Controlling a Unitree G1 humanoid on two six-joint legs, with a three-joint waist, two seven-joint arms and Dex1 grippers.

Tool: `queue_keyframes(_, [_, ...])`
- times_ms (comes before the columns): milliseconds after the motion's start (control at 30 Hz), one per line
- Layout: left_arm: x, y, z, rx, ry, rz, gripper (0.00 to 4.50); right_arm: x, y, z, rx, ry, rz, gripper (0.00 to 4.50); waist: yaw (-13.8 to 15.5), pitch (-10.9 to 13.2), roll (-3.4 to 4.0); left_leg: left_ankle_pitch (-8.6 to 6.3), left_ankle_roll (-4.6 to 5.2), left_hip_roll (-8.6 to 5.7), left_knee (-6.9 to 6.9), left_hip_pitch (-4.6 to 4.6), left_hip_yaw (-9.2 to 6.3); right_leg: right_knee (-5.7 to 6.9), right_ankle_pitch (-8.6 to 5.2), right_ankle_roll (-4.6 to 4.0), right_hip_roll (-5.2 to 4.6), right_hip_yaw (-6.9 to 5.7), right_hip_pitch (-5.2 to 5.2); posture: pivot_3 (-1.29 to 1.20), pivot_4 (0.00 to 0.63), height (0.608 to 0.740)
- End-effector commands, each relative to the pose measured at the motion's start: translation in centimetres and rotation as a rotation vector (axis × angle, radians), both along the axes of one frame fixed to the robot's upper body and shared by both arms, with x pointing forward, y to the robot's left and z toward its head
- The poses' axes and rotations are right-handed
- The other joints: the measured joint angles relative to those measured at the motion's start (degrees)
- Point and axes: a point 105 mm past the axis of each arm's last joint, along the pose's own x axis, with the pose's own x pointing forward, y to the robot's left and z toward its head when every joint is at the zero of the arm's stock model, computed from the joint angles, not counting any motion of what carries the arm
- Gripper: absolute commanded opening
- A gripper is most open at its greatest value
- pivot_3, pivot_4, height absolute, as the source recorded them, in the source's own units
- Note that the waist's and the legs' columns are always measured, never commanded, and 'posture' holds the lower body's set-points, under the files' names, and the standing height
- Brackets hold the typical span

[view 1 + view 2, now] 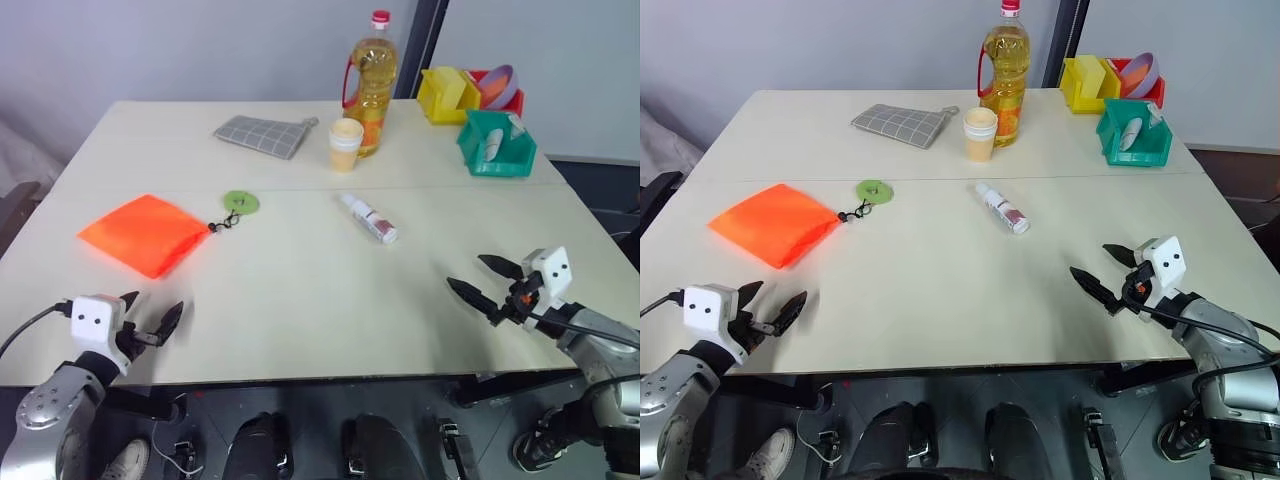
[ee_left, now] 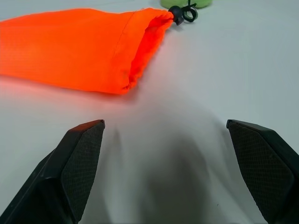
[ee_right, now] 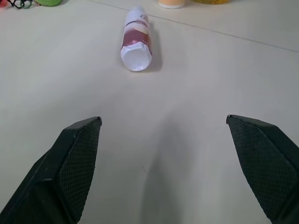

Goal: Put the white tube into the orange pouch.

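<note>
Well, orange pouch flat, w/o tube.

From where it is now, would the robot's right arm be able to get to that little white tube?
Probably yes. The right gripper is open and faces the tube, which lies flat on the table with only bare tabletop between them. The cup and bottle stand beyond it.

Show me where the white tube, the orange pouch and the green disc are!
white tube [image 1: 368, 219], left eye view, on the middle of its labelled body.
orange pouch [image 1: 142, 234], left eye view, on the middle of the fabric.
green disc [image 1: 241, 202], left eye view, on its centre.
</note>
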Motion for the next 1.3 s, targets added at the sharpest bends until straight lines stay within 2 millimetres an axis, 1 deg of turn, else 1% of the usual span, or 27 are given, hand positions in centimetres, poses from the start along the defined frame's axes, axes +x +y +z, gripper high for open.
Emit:
queue_keyframes(33, [-0.1,0.2,1.2,0.021,-0.046,0.006,4.50,0.1,0.4,0.8,-0.006,-0.040,0.019,4.45,0.00,0.00,0.00,0.00,0.00,0.00,0.00,0.00,0.00,0.00,0.00,0.00,0.00,0.00,0.00,0.00,0.150,0.740])
queue_keyframes(133, [-0.3,0.1,1.1,0.024,-0.043,0.004,4.50,0.1,0.6,0.9,-0.004,-0.040,0.027,4.45,-0.04,0.00,0.00,0.00,0.00,0.00,0.00,0.00,0.00,0.00,0.00,0.00,0.00,0.00,0.00,0.00,0.150,0.740])
queue_keyframes(200, [-0.4,-0.6,1.5,0.014,-0.052,-0.033,4.50,0.1,0.9,0.9,-0.002,-0.040,0.039,4.45,-0.07,0.00,0.00,0.00,0.00,0.00,0.00,0.00,0.00,0.00,0.00,0.00,0.00,0.00,-0.01,0.00,0.150,0.740])
queue_keyframes(267, [-0.3,-1.4,1.8,0.047,-0.062,-0.066,4.50,0.2,1.5,0.9,0.004,-0.038,0.059,4.45,-0.02,0.00,0.00,0.00,0.00,0.00,-0.01,-0.01,0.00,-0.01,0.00,-0.01,-0.01,0.00,-0.01,0.00,0.150,0.740])
queue_keyframes(367, [-0.1,-2.8,2.8,0.068,-0.115,-0.111,4.50,0.4,2.7,0.9,0.017,-0.040,0.099,4.45,-0.05,0.00,0.00,0.00,-0.01,0.00,-0.01,-0.01,0.00,-0.02,0.01,-0.04,-0.02,0.00,-0.01,0.00,0.150,0.740])
queue_keyframes(500, [0.7,-4.3,3.4,0.219,-0.162,-0.125,4.50,0.6,4.5,1.5,0.037,-0.061,0.148,4.45,-0.04,-0.01,0.06,0.00,0.00,0.00,-0.02,-0.01,0.01,-0.02,0.02,-0.04,-0.02,0.01,-0.01,0.00,0.150,0.740])
queue_keyframes(533, [1.1,-4.4,3.4,0.293,-0.172,-0.108,4.50,0.4,5.1,1.6,0.042,-0.061,0.168,4.45,0.04,-0.01,0.06,0.00,0.00,0.00,-0.03,-0.01,0.01,-0.03,0.02,-0.04,-0.02,0.01,0.00,0.00,0.150,0.740])
queue_keyframes(600, [1.8,-4.6,3.6,0.388,-0.198,-0.081,4.50,0.1,5.9,1.7,0.048,-0.058,0.198,4.45,0.10,-0.01,0.06,0.00,0.00,0.00,-0.03,-0.02,0.01,-0.04,0.02,-0.04,-0.01,0.01,-0.01,0.00,0.150,0.740])
queue_keyframes(700, [3.2,-4.6,4.1,0.485,-0.233,0.015,4.50,-0.4,7.6,1.9,0.057,-0.059,0.255,4.45,0.23,-0.01,0.06,-0.01,0.00,0.00,-0.03,-0.03,0.01,-0.06,0.02,-0.04,-0.01,0.01,-0.01,0.00,0.150,0.740])
queue_keyframes(767, [4.0,-4.7,4.2,0.595,-0.240,0.051,4.50,-0.8,9.1,2.3,0.076,-0.069,0.301,4.45,0.22,-0.01,0.06,-0.01,0.01,0.00,-0.03,-0.03,0.01,-0.06,0.03,-0.04,-0.01,0.01,-0.01,0.00,0.150,0.740])
queue_keyframes(833, [4.7,-4.3,4.2,0.684,-0.237,0.094,4.50,-1.5,10.9,2.6,0.095,-0.071,0.362,4.45,0.20,-0.01,0.06,-0.01,0.01,0.00,-0.04,-0.03,0.01,-0.05,0.03,-0.04,-0.01,0.01,-0.01,0.00,0.150,0.740])
queue_keyframes(867, [5.0,-4.1,4.3,0.703,-0.236,0.115,4.50,-1.8,11.7,2.7,0.099,-0.070,0.392,4.45,0.12,-0.01,0.06,-0.01,0.01,0.00,-0.06,-0.04,0.02,-0.05,0.03,-0.04,-0.01,0.01,-0.03,0.00,0.150,0.740])
queue_keyframes(1033, [6.2,-2.7,4.2,0.749,-0.206,0.202,4.50,-2.7,14.5,2.9,0.132,-0.067,0.475,4.45,0.11,-0.01,0.05,0.01,0.03,0.00,-0.08,-0.05,0.02,-0.04,0.04,-0.02,0.00,-0.01,-0.06,0.00,0.150,0.740])
queue_keyframes(1100, [6.7,-2.4,3.9,0.757,-0.189,0.221,4.50,-3.0,15.3,2.8,0.147,-0.062,0.491,4.45,0.24,-0.01,0.05,0.00,0.02,0.00,-0.06,-0.05,0.02,-0.04,0.04,-0.02,0.00,-0.02,-0.05,0.00,0.150,0.740])
queue_keyframes(1300, [8.3,-2.2,4.1,0.796,-0.200,0.266,4.50,-3.3,16.0,2.2,0.158,-0.042,0.499,4.45,1.25,-0.02,0.03,0.00,0.04,-0.01,-0.03,-0.06,0.04,-0.04,0.05,-0.01,-0.01,-0.02,-0.04,0.00,0.150,0.740])
